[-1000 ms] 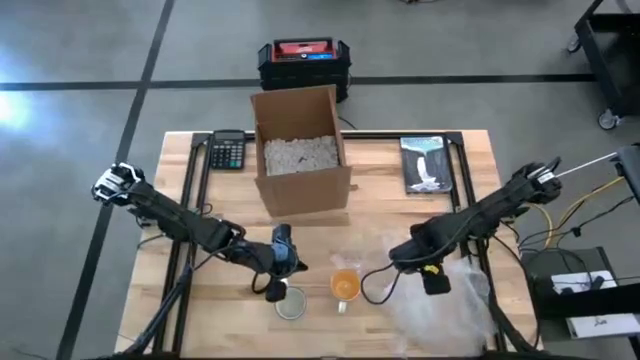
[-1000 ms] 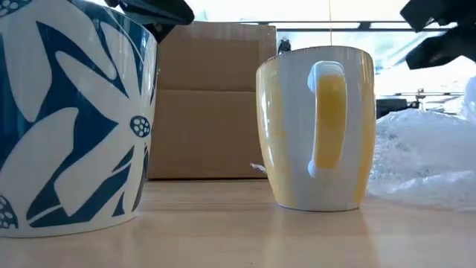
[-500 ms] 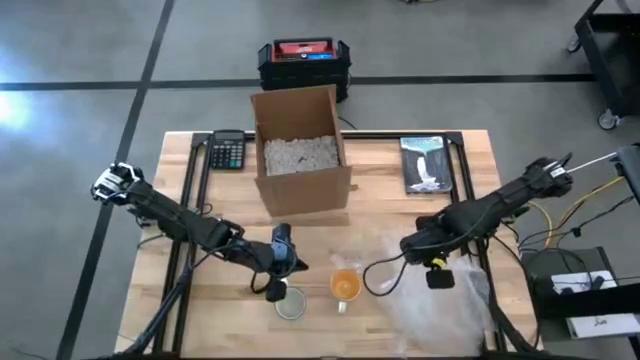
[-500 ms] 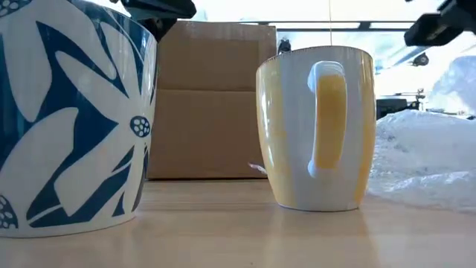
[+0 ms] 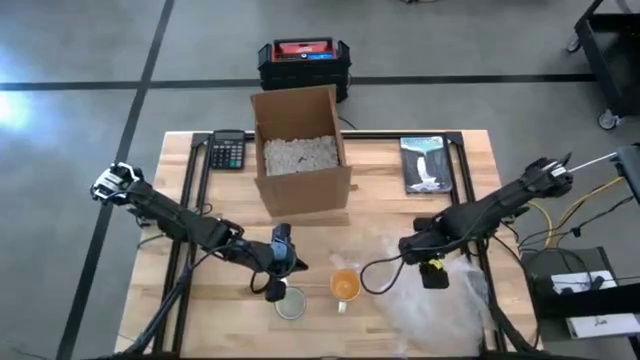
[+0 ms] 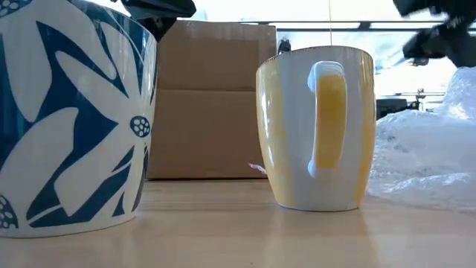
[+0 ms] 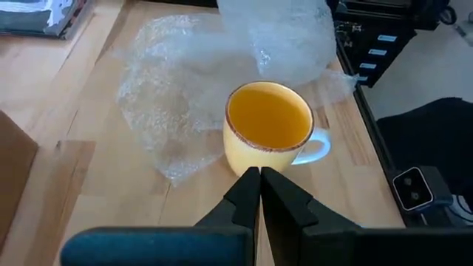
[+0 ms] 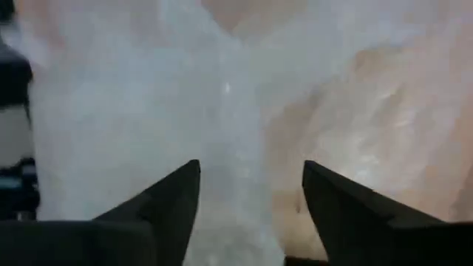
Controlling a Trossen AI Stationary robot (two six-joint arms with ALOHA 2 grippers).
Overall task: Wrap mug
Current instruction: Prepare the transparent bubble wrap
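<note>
The yellow mug (image 5: 345, 285) stands at the table's six o'clock edge. The right gripper (image 5: 432, 272), fingers spread, hovers over the bubble wrap (image 5: 432, 300) at the mug's three o'clock; it should pinch one loose edge. The left gripper (image 7: 259, 177), fingers closed on nothing, waits at nine o'clock.

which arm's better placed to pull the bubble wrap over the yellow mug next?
Right, probably. The right gripper hangs open directly above the bubble wrap, beside the yellow mug. The left gripper is shut, sits by the blue-and-white mug, and has the yellow mug between it and the wrap.
</note>
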